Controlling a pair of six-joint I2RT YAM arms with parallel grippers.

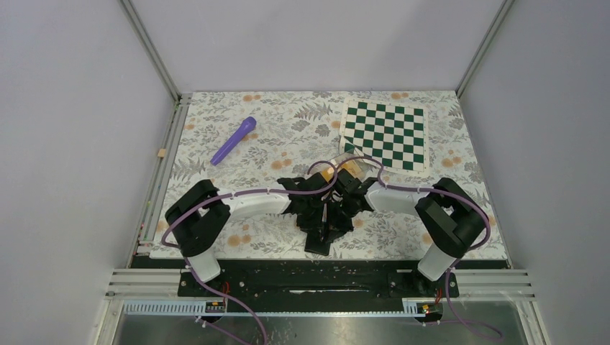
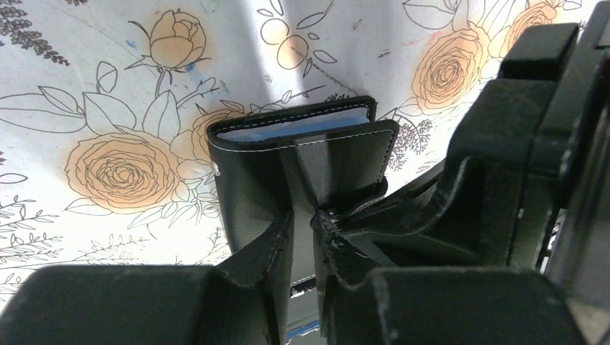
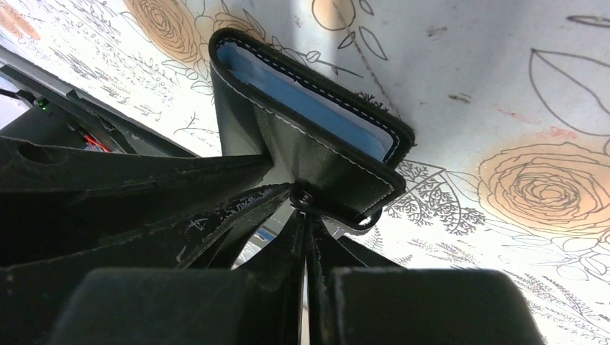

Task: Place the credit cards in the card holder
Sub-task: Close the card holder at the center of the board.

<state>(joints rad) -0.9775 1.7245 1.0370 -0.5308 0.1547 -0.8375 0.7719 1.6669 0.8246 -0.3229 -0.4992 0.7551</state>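
The card holder (image 2: 252, 180) is a black folding wallet with a pale blue lining, held at the floral table cover by my right gripper. My left gripper (image 2: 303, 215) is still part open at one black flap of it. My right gripper (image 3: 306, 212) is shut at the wallet's snap strap, and the blue lining (image 3: 302, 100) shows in the gap. In the top view the left gripper (image 1: 316, 208) and right gripper (image 1: 350, 203) meet at the table's middle front and hide most of the wallet. No orange-yellow credit card shows clearly; the arms cover that spot.
A green-and-white chequered mat (image 1: 385, 133) lies at the back right. A clear plastic box (image 1: 350, 159) sits just behind the grippers at the mat's near corner. A purple pen-like object (image 1: 234, 140) lies at the back left. Metal rails run along the left and near edges.
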